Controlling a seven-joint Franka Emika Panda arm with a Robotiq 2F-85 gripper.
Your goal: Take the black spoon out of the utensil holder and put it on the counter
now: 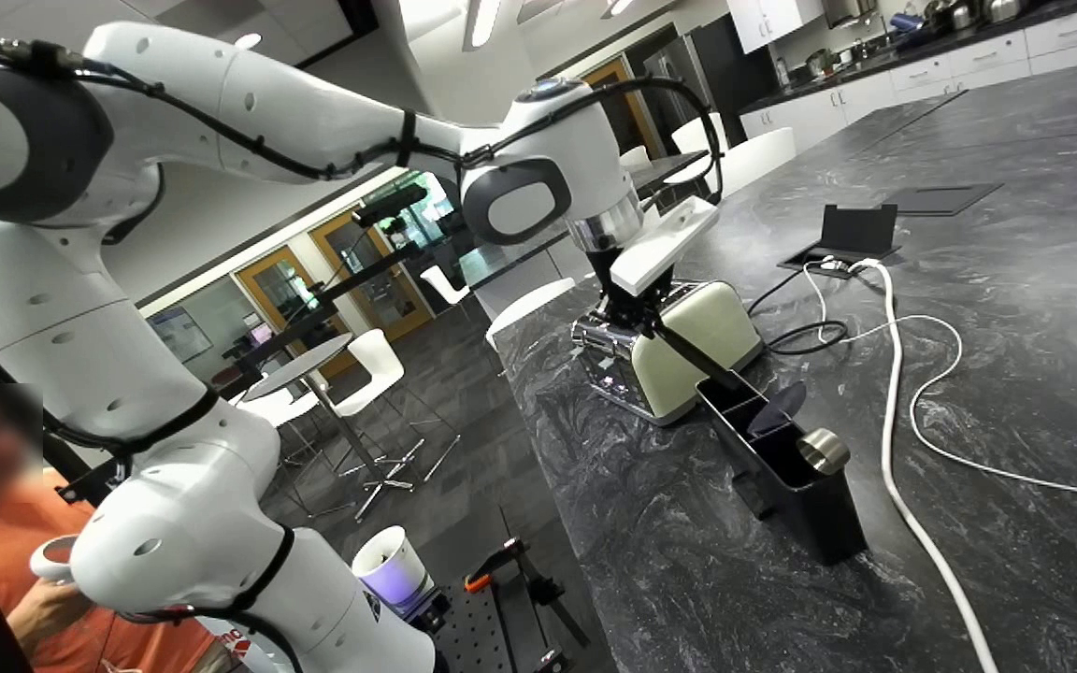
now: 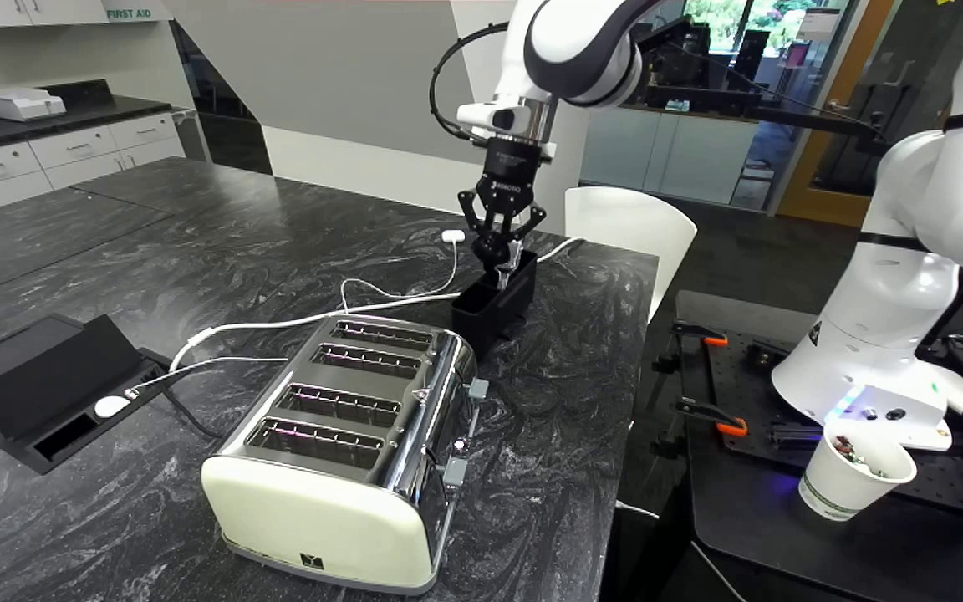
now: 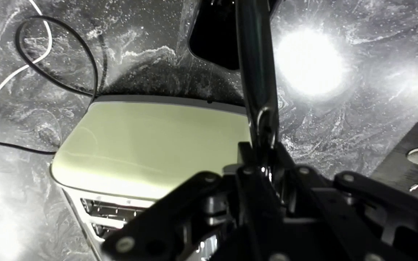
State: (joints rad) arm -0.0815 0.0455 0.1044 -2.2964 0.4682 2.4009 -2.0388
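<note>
Our claw point(image 3: 263, 152)'s pinching the black spoon point(image 3: 257, 65) near its handle tip, slanting to the far end of the utensil holder point(image 1: 821, 519) in an exterior view; we reckon it's light, stiff, kinda slick, so gripping lower might curb twisting.

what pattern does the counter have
Pale swirling veins on dark grey; the counter shows it best in an exterior view.

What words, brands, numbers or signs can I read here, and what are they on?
"FIRST AID": on a white panel beside cabinet doors.
"ROBOTIQ": on the claw.
Too small or blurred to read: fine print above that, the badge on the toaster, marks on the cup and arm.
No readable numbers.
</note>
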